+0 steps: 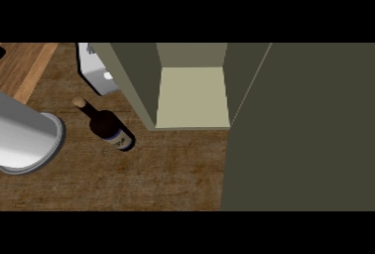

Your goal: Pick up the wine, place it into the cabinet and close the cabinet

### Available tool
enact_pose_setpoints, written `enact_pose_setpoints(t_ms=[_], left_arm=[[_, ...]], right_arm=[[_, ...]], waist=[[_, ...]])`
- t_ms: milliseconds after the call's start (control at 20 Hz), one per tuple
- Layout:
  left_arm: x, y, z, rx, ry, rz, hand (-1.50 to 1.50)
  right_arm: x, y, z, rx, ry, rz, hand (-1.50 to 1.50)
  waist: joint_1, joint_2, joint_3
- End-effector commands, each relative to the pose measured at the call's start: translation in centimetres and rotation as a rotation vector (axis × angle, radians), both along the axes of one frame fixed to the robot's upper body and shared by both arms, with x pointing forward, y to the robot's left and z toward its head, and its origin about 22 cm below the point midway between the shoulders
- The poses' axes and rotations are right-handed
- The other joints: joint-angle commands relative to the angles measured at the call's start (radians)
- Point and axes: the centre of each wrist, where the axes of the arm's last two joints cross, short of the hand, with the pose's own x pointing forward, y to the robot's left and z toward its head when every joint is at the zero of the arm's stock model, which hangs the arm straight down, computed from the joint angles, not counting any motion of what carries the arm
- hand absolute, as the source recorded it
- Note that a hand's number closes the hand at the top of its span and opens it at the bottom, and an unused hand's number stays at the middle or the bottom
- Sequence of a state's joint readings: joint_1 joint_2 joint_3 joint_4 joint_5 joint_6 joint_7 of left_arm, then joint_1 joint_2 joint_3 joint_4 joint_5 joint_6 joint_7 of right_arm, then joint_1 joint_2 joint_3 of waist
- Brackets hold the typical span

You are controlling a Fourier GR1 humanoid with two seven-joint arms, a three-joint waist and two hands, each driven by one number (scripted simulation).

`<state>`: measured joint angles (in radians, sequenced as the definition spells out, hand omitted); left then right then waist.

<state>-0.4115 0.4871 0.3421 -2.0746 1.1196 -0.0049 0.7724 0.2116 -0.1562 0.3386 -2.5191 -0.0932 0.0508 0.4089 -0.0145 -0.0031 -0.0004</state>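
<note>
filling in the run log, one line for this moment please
wine bottle on counter | cabinet open | bottle not held

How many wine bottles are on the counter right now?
1. The bottle is on the counter, just left of the open cabinet. The door covers the right side, so another could be hidden there.

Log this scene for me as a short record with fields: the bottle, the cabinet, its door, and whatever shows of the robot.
wine bottle: on the counter, left of the cabinet, corked, untouched
cabinet: open, bottle not inside
cabinet door: swung open at the right
grey container: at the left edge
hands: none in view
white object: behind the bottle, unclear what it is
</note>
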Motion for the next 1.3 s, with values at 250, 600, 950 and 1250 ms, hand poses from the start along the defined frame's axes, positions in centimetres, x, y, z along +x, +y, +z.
enact_pose_setpoints(t_ms=[250,600,950,1250], left_arm=[[2.7,3.4,-0.2,0.047,-0.009,0.095,-1.50],[3.6,7.0,-1.3,0.089,0.006,0.137,-1.50],[5.5,6.8,-3.4,0.114,0.042,0.168,-1.50],[7.9,8.4,-7.3,0.124,0.084,0.166,-1.50]], right_arm=[[-4.3,-1.2,3.4,0.033,-0.082,0.042,-1.50],[-3.7,-0.7,3.4,0.045,-0.071,0.032,-1.50],[-4.3,-1.4,4.1,0.025,-0.100,0.046,-1.50],[-2.9,-0.2,4.0,0.060,-0.092,0.019,-1.50]], waist=[[-0.008,0.002,0.000],[0.002,0.002,0.000],[-0.006,0.002,0.000],[-0.005,0.005,-0.001]])
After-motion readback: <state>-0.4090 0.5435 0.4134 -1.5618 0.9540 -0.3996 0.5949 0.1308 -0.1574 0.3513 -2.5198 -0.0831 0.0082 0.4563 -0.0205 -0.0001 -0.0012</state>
